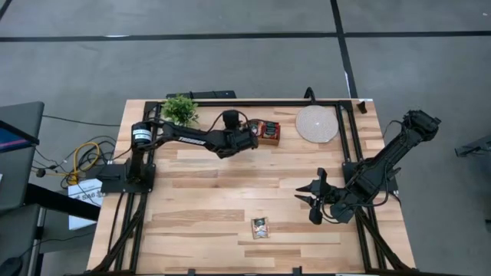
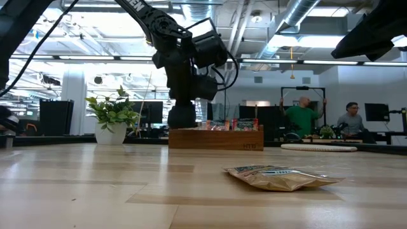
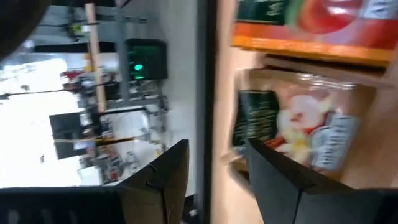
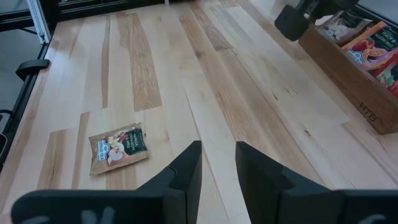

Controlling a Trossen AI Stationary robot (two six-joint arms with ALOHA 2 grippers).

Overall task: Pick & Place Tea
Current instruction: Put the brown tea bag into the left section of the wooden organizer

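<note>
A brown wooden tray (image 1: 270, 141) stands at the table's far middle, with red and pale tea sachets upright in it. My left gripper (image 1: 255, 133) is at the tray's left end, open. In the left wrist view its fingers (image 3: 216, 144) stand just short of a pale sachet (image 3: 305, 130), with a red sachet (image 3: 311, 18) beside that one. Another tea sachet (image 1: 261, 228) lies flat on the table near the front edge. My right gripper (image 1: 307, 196) hovers open over the table's right part, and this sachet (image 4: 118, 148) lies ahead of its fingers (image 4: 217, 149).
A potted plant (image 1: 180, 109) stands at the far left beside the left arm. A round pale disc (image 1: 317, 123) lies at the far right of the tray. Black frame rails (image 1: 349, 138) run along the table's sides. People (image 2: 304, 117) show in the room beyond.
</note>
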